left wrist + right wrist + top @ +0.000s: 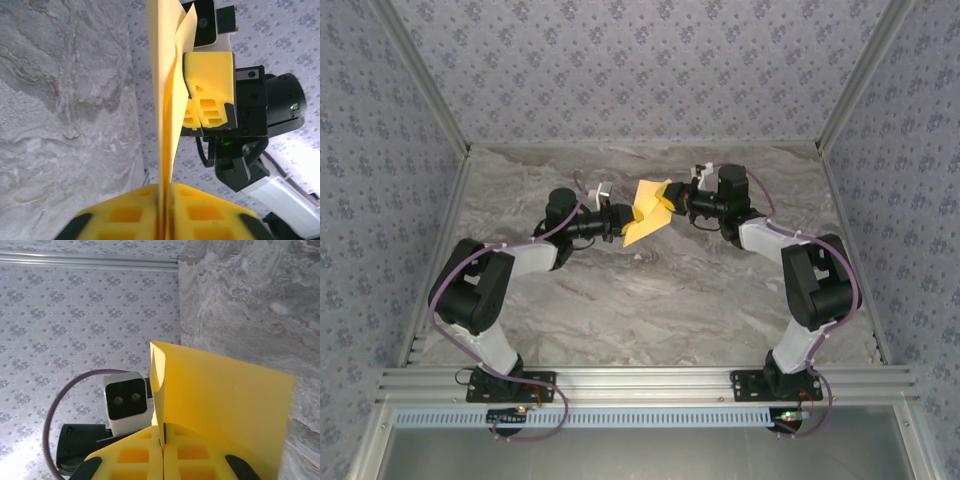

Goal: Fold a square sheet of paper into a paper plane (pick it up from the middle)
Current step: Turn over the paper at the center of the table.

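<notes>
Table (650, 300) below folded sheet (648, 212); patterned walls (640, 70) around.

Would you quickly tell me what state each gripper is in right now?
Left gripper: shut on the folded yellow-orange paper sheet.
Right gripper: shut on the folded yellow-orange paper sheet, at its opposite end.

Grey marble tabletop (650, 310), floral-patterned walls (640, 70), aluminium rail (640, 382) along near edge

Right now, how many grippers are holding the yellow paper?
2. The left gripper pinches the paper from the left; the right gripper pinches it from the right.
</notes>
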Robot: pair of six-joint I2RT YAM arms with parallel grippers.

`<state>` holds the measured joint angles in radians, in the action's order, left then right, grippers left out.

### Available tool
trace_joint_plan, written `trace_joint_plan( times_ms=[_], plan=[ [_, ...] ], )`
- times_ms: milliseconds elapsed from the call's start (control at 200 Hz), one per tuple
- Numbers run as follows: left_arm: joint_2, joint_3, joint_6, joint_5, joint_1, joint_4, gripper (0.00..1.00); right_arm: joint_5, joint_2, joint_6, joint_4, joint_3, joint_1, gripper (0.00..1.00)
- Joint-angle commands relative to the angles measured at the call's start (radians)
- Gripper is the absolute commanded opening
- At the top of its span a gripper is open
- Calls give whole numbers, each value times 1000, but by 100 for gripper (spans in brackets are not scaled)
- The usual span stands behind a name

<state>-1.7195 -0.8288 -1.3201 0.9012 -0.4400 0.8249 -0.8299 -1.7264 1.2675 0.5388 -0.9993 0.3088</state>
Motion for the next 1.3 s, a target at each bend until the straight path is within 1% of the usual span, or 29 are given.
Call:
trace_joint_plan(
  times_ms=[0,45,50,55,85,110,150,180,190,195,200,205,245,310,365,450,490,570,650,769,854,889,914,1019,1064,1169,1224,1294],
  plan=[
    [38,-44,178,-13,3,-227,8,4,30,-149,-189,-11,-17,15],
    [60,-83,290,-48,1,-420,6,54,59,-242,-314,-23,-25,24],
    [64,-88,301,-54,0,-420,6,61,60,-252,-325,-23,-25,25],
    [64,-93,322,-60,-1,-470,6,64,65,-262,-345,-24,-26,26],
    [84,-132,422,-108,-6,-581,5,113,89,-317,-430,-27,-28,33],
    [94,-172,493,-160,-13,-739,5,155,111,-360,-486,-29,-31,40],
    [103,-245,629,-263,-34,-955,5,226,148,-421,-578,-31,-33,49],
    [102,-303,707,-375,-54,-1099,5,285,173,-461,-640,-35,-35,54],
    [101,-322,728,-410,-62,-1142,5,304,180,-474,-657,-37,-35,55],
    [101,-326,739,-445,-65,-1161,5,313,182,-480,-673,-36,-35,56],
    [100,-337,748,-445,-70,-1171,5,323,185,-485,-685,-37,-36,57],
    [100,-347,756,-479,-73,-1194,5,331,190,-491,-695,-37,-36,58],
    [89,-409,812,-602,-105,-1322,5,396,219,-530,-753,-37,-36,63],
    [62,-494,853,-786,-148,-1464,5,498,259,-569,-826,-31,-37,70],
    [32,-555,865,-944,-185,-1573,5,574,287,-588,-863,-19,-38,74],
    [-32,-654,857,-1215,-248,-1718,5,662,322,-584,-893,12,-42,79],
    [-65,-694,852,-1321,-281,-1771,5,693,337,-577,-893,29,-43,80],
    [-138,-770,839,-1460,-334,-1853,6,738,359,-556,-893,59,-45,81],
    [-220,-832,821,-1536,-372,-1909,7,761,369,-533,-896,82,-47,81],
    [-340,-908,795,-1556,-415,-1944,11,784,386,-508,-898,105,-52,81],
    [-403,-947,782,-1480,-430,-1921,14,802,395,-493,-901,117,-53,81],
    [-416,-957,780,-1416,-432,-1898,17,809,399,-488,-901,123,-54,81],
    [-423,-961,781,-1367,-433,-1876,20,811,399,-486,-902,125,-53,81],
    [-414,-959,780,-1174,-430,-1777,45,816,407,-480,-903,135,-56,81],
    [-398,-955,781,-1097,-421,-1741,53,812,409,-481,-900,138,-56,81],
    [-325,-905,771,-913,-373,-1641,66,742,403,-507,-843,153,-54,80],
    [-270,-849,753,-845,-336,-1578,73,692,391,-524,-805,153,-41,78],
    [-197,-765,728,-778,-274,-1511,79,660,364,-536,-774,140,2,75]
  ],
)
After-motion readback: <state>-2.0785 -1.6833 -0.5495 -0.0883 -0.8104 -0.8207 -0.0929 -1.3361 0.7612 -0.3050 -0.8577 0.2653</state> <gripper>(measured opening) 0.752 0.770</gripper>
